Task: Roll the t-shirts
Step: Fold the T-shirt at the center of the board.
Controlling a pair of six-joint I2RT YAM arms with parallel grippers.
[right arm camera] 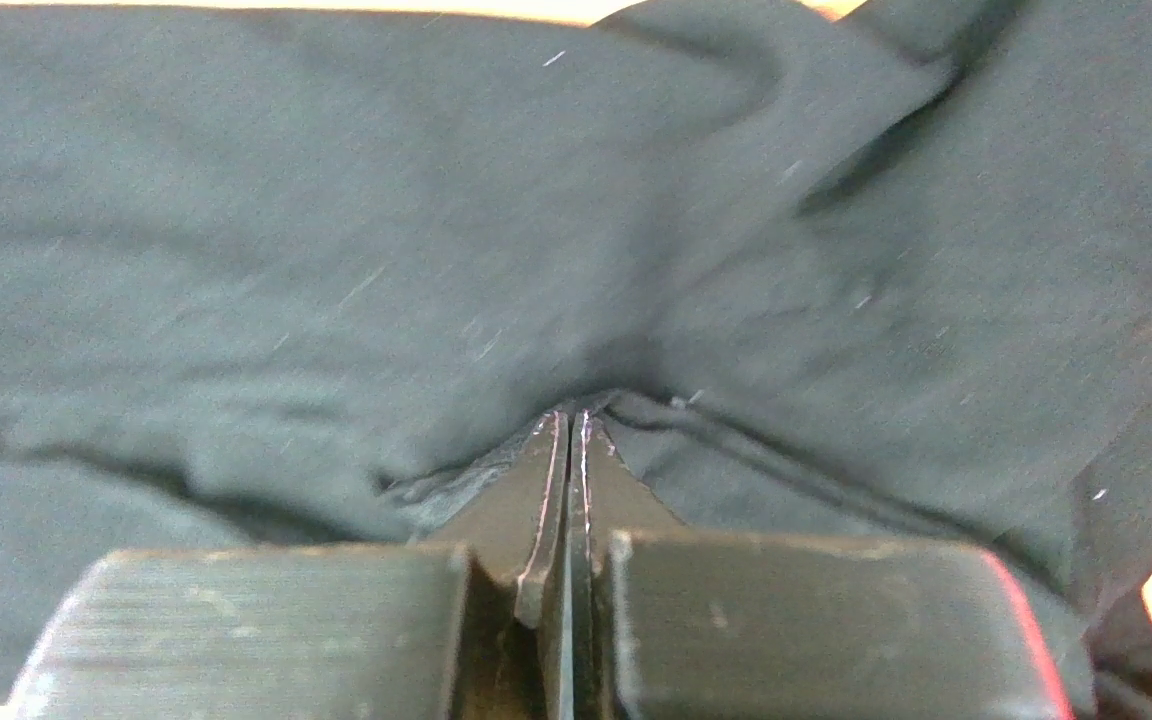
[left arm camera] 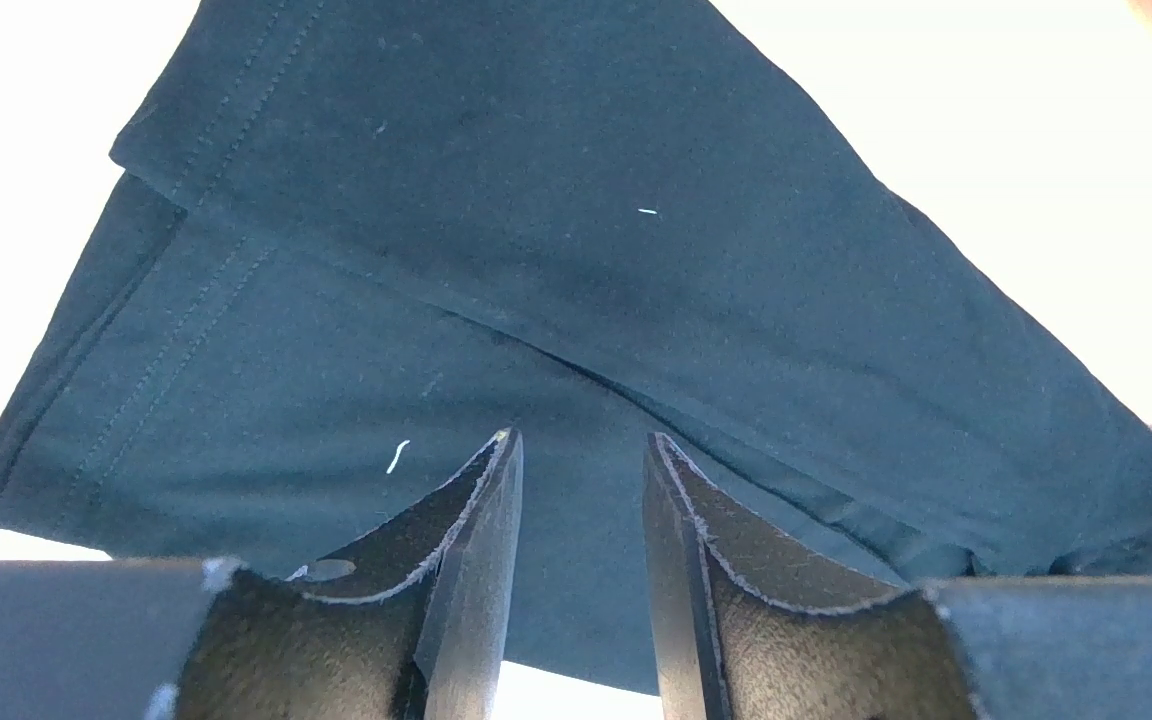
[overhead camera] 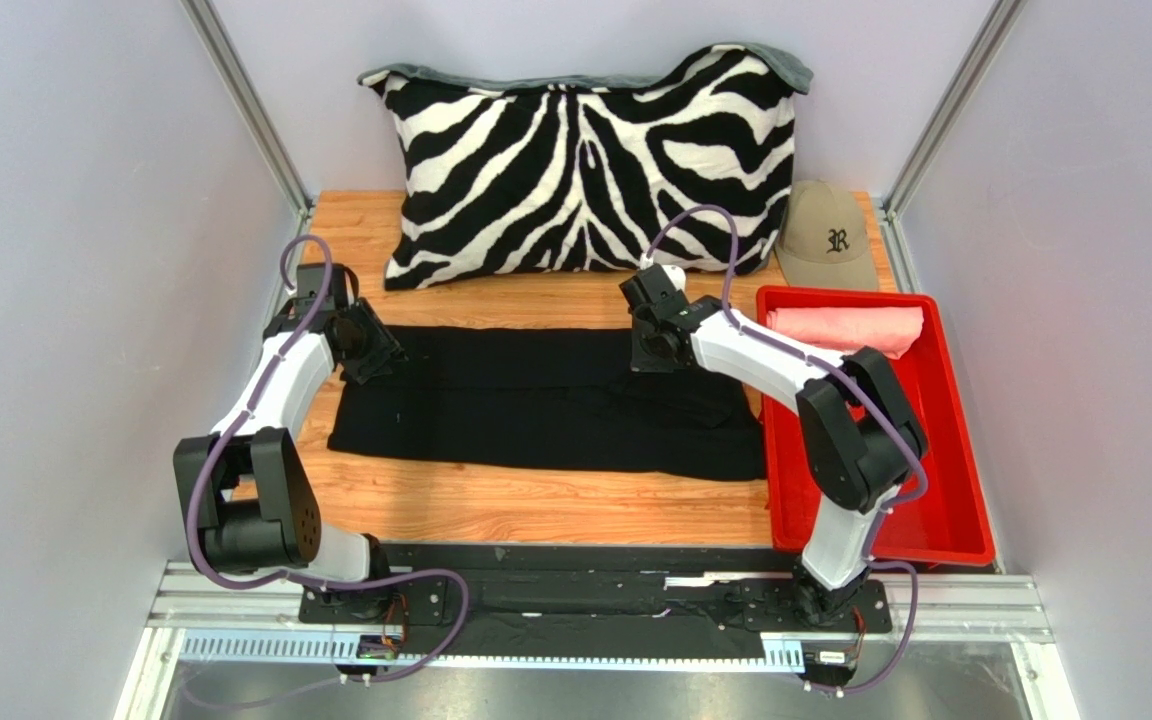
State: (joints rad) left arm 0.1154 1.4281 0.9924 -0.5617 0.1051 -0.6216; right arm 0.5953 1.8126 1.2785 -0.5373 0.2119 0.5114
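Here we see the black t-shirt [overhead camera: 537, 398] lying as a long folded band across the middle of the surface [overhead camera: 537, 507], reaching from near the left edge to the red tray [overhead camera: 931, 483] at the right edge. The pink t-shirt [overhead camera: 845, 327] lies rolled at the far end of that tray. The left tool [overhead camera: 372, 348] hangs over the left end of the black t-shirt, and in its wrist view we see its fingers [left arm camera: 485, 510] apart with nothing between them, the cloth below. The right tool [overhead camera: 650, 354] is at the far side of the shirt's right end. Its fingers [right arm camera: 537, 480] are pressed together on a pinch of black cloth, with wrinkles running in to the tips. A zebra pillow [overhead camera: 590, 165] lies along the far edge, and a tan cap [overhead camera: 826, 237] sits at the far right corner.
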